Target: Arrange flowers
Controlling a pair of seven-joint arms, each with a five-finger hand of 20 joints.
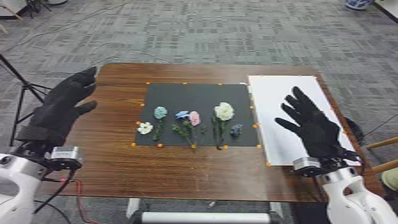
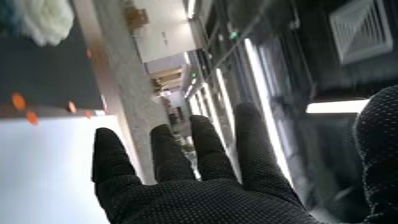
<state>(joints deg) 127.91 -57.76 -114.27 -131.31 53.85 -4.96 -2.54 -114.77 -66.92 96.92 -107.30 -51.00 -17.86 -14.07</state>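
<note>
Black-gloved right hand [image 1: 317,131]: knit texture, fingers spread, holding nothing, above smooth white rectangular sheet [image 1: 274,102] on the right, likely the arranging spot. Left of it, black mat [image 1: 195,95] bears ruffled white flower [image 1: 224,111], pink flower [image 1: 195,118], pale-blue flower [image 1: 160,112], stems near-side, probably spaced for single picks. Black-gloved left hand [image 1: 62,107] far left, empty, fingers straight.

Flowers [image 1: 195,118] lie on the mat [image 1: 195,92], left of the board [image 1: 282,92].

Head vw well lit, glaring strip lts [image 2: 257,75], wrist vw
</note>
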